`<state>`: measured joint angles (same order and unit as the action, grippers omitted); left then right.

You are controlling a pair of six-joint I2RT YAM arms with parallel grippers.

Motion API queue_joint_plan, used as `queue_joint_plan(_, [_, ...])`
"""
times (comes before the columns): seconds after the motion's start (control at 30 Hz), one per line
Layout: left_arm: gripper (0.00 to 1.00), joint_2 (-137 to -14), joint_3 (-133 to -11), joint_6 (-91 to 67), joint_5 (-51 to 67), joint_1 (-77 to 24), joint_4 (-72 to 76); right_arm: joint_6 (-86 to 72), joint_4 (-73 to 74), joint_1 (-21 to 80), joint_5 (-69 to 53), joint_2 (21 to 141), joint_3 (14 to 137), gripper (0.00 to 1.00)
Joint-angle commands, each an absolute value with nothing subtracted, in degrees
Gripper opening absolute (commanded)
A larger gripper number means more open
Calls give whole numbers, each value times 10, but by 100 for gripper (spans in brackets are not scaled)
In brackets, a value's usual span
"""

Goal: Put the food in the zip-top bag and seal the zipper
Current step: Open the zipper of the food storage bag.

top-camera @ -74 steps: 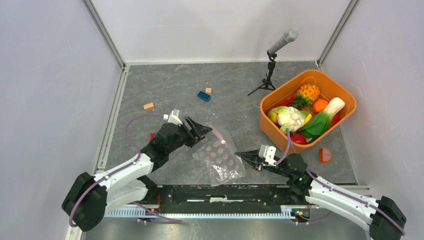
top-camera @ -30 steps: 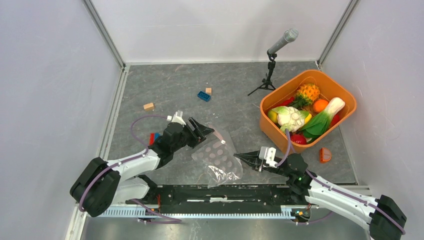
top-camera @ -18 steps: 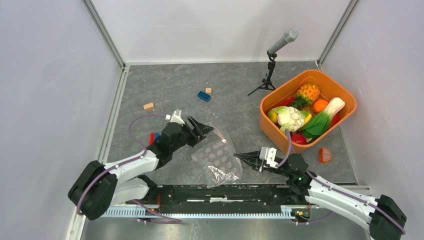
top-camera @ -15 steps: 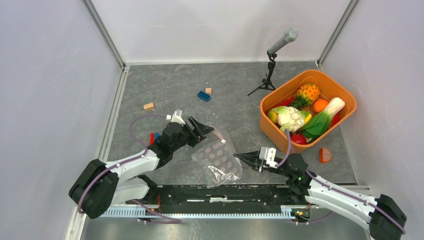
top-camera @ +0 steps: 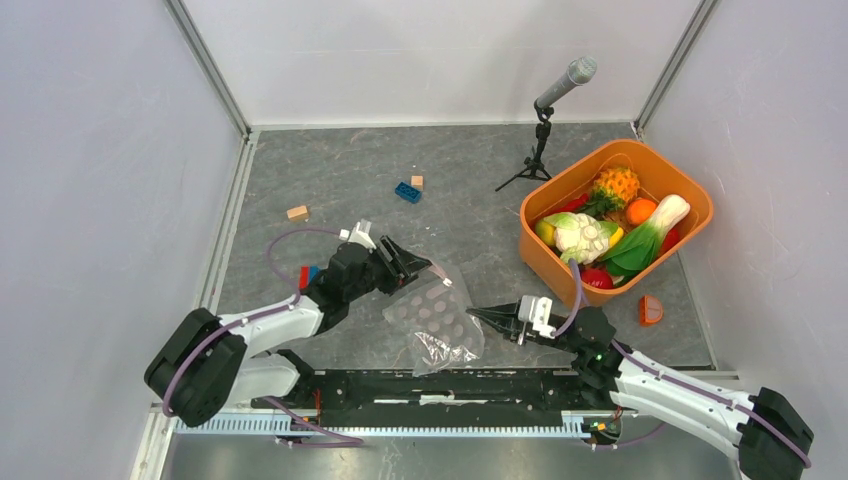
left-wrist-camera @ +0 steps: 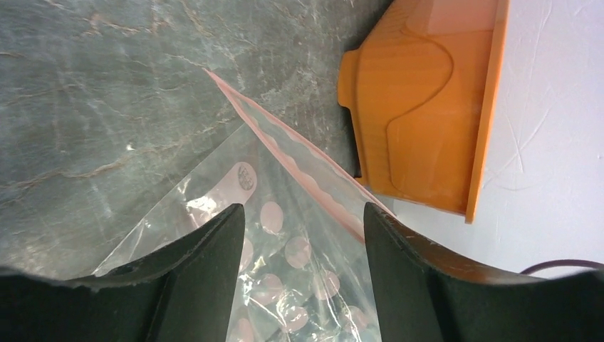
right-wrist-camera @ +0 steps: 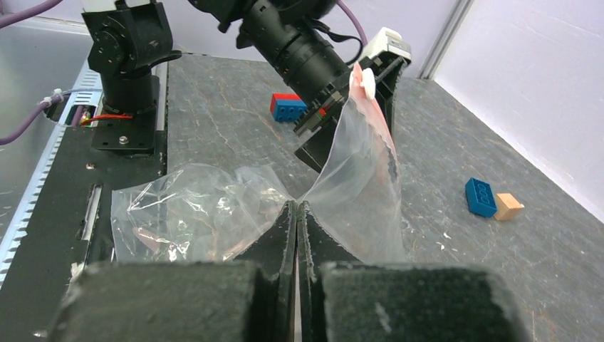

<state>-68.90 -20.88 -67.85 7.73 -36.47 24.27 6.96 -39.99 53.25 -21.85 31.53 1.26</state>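
**Top external: bag lies near-to-far between the arms, mouth at the far end**

Seen from above, the zip-top bag (top-camera: 432, 318) lies near the front edge of the table (top-camera: 340, 170), between the two arms. Its long axis runs roughly near-to-far. The crumpled closed end points at the arm bases, and the mouth with its pink zipper (top-camera: 437, 272) points away from them and a little left. In the right wrist view the mouth end is tilted up off the table while the closed end lies low and creased.

The left gripper (top-camera: 415, 272) is at the mouth, its jaws wide apart and straddling the top of the bag. In the left wrist view the zipper slants across the gap and reaches the finger (left-wrist-camera: 420, 271) on the right of that view, yet nothing is pinched. The right gripper (top-camera: 473, 311) comes in from the bag's right side, its fingers pressed together on a gathered fold of film about mid-length.

The food (top-camera: 600, 235) — cauliflower, pineapple, orange, leafy greens, red pieces — is piled in an orange basket (top-camera: 536, 262) to the right, well apart from the bag. One orange-red piece (top-camera: 650, 310) lies alone on the table near the basket, with the right arm's wrist between it and the bag. A microphone (top-camera: 581, 70) on a small tripod stands just beyond the basket's far left corner. Farther back, a blue brick (top-camera: 407, 192) and a tan block (top-camera: 417, 182) sit just beside each other. A second block lies to their left, and a red-and-blue brick (top-camera: 307, 275) shows partly behind the left arm.
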Motion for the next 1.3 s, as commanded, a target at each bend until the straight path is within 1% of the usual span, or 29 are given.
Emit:
queue_joint_plan(0.0, [66,-712,-246,-660,134,-367,292,93,-461,535,-248,318,-72,0])
queue_joint_plan(0.13, [59,-713,-250,-655,155,-367,301,110,-475,535,-252,317,-84,0])
queue_joint_plan(0.23, [59,-723,-273,-642,176,-367,273,128,-455,536,-249,318,-82,0])
queue_joint_plan(0.43, [60,-748,-287,-646,202,-367,272,166,-402,535,-248,318,-67,0])
queue_joint_plan(0.57, [57,-759,-290,-645,216,-367,273,171,-403,535,-242,312,-73,0])
queue_joint_plan(0.67, [51,-768,-301,-620,246,-367,284,177,-403,535,-239,310,-76,0])
queue_joint_plan(0.77, [37,-778,-307,-613,257,-367,283,177,-407,535,-234,310,-80,0])
queue_joint_plan(0.83, [34,-780,-306,-613,252,-367,283,178,-409,536,-233,310,-82,0])
queue_joint_plan(1.0, [15,-772,-308,-606,243,-367,284,170,-411,535,-232,311,-82,0])
queue_joint_plan(1.03, [11,-768,-308,-601,240,-367,281,161,-411,535,-230,311,-81,1])
queue_joint_plan(1.1, [3,-753,-310,-587,233,-367,282,109,-401,535,-205,318,-62,31])
queue_joint_plan(1.13, [2,-742,-314,-572,235,-368,281,90,-391,534,-202,327,-49,39])
queue_joint_plan(1.2, [2,-718,-338,-526,231,-367,242,65,-373,535,-220,348,-20,44])
queue_joint_plan(1.27, [2,-690,-386,-464,197,-367,135,27,-363,535,-216,366,12,48])
